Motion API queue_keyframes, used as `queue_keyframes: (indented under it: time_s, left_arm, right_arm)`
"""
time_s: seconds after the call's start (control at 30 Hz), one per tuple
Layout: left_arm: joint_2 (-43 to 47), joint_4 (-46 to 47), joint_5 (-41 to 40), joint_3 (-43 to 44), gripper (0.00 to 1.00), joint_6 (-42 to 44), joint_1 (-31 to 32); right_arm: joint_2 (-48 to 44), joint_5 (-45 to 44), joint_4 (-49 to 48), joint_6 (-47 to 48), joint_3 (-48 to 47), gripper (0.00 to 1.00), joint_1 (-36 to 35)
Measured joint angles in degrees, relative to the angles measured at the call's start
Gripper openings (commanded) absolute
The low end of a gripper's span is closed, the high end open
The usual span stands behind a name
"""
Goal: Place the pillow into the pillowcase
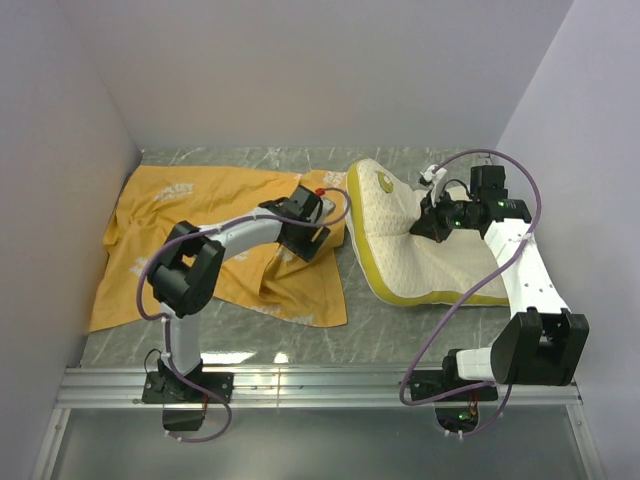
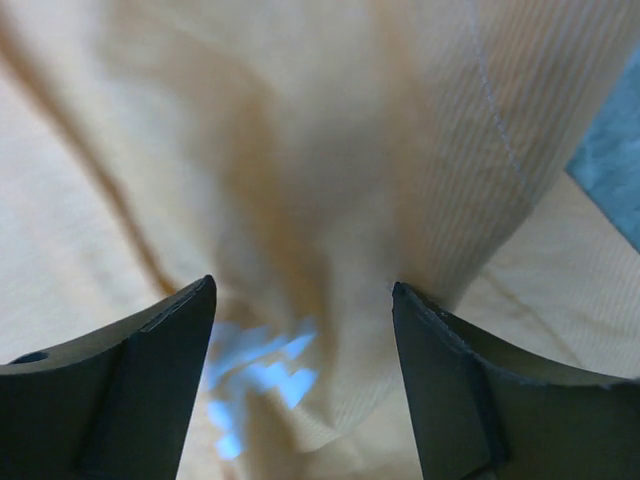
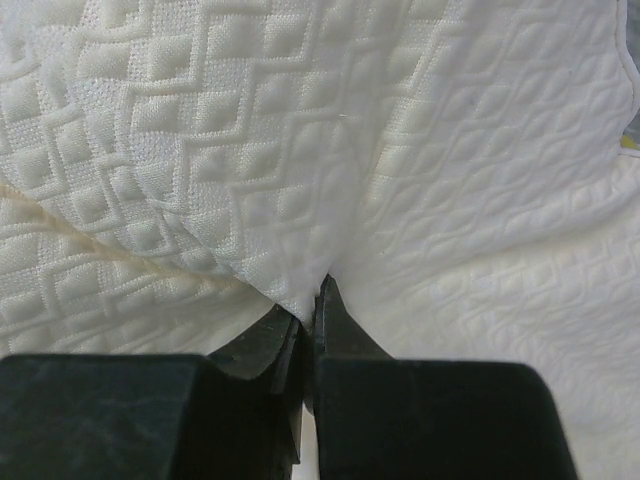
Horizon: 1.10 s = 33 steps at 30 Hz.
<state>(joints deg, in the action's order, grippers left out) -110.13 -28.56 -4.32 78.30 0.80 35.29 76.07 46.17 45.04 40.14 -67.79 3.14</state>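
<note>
The left arm bent forward. The left gripper pointed down, its fingers wide apart, with a fold of the one big orange-yellow cloth pillowcase between them. Most of the pillowcase spread to its left. The right arm reached forward too. The right gripper pinched a fold of the one flat cream-white quilted pillow under it. The pillow lay outside the pillowcase.

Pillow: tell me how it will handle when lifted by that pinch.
The pillow probably flops: its cover puckers into a fold where the right gripper pinches it. It creases across its middle, so likely soft and light. The quilted cloth looks grippy; slipping seems unlikely.
</note>
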Motion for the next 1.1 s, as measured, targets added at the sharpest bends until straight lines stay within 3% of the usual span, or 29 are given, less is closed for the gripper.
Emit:
queue_keyframes:
  time_s: [0.13,0.27,0.3,0.33,0.4,0.67,0.9,1.1]
  left_arm:
    - [-2.9,0.0,0.7,0.2,0.72,0.1,2.8]
    - [-3.1,0.0,3.5,0.3,0.59,1.2,4.2]
    - [-3.1,0.0,4.7,0.3,0.6,1.8,4.7]
    - [-3.1,0.1,6.2,0.0,0.69,2.6,5.2]
    - [-2.9,0.5,8.9,-0.6,0.77,4.2,6.4]
    - [5.5,-0.4,12.9,-2.4,0.8,4.2,7.6]
    - [15.8,-0.8,5.2,-2.4,0.77,1.7,3.1]
    - [10.3,-0.8,-4.7,-2.5,0.69,0.9,1.4]
  right_arm:
    - [0.0,-0.5,0.0,0.2,0.0,0.0,0.0]
    - [0.0,-0.6,0.1,-0.5,-0.2,0.0,1.2]
    - [0.1,-0.4,0.3,-0.8,-0.5,0.0,1.8]
    - [0.2,-0.4,0.4,-1.2,-0.9,0.0,2.5]
    - [0.5,-0.4,0.4,-1.9,-2.0,0.0,3.8]
    - [1.2,-0.4,0.0,-3.3,-3.3,0.0,5.1]
    - [1.3,-0.5,-0.6,-4.2,-3.2,0.0,5.1]
    - [1.3,-0.5,-0.9,-4.3,-3.1,0.0,5.1]
